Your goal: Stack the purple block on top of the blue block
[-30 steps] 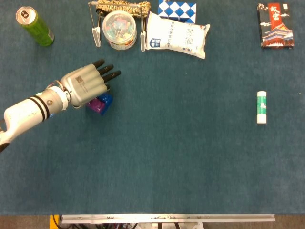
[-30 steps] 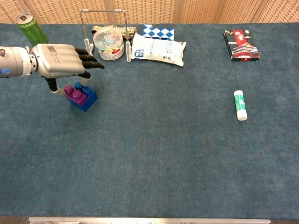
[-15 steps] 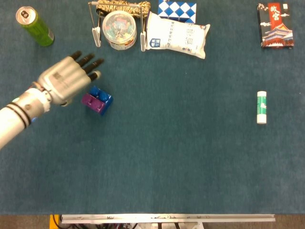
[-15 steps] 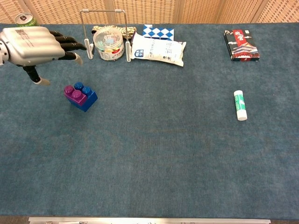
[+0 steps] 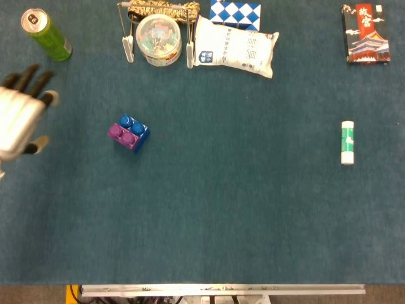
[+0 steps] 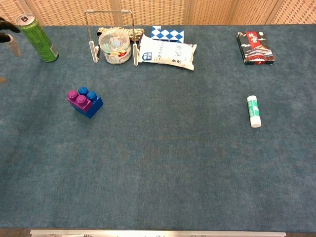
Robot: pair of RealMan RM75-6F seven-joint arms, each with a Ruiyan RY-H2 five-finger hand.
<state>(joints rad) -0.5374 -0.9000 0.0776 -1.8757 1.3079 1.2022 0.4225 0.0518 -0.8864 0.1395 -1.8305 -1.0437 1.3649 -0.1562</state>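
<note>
I see the purple block (image 5: pixel 120 133) seated on the blue block (image 5: pixel 138 132), at nine o'clock on the counter (image 5: pixel 240 209). My left hand (image 5: pixel 19 117) hangs empty, fingers spread, well apart. Rigid, light plastic; I'd pinch its flat sides.

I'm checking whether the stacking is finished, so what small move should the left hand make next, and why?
Probably none toward the blocks: let the left hand finish clearing to the table's left edge. The purple block sits on the blue block, covering only its left half, with blue studs showing beside it. The hand holds nothing, fingers apart. The right hand is out of view.
</note>
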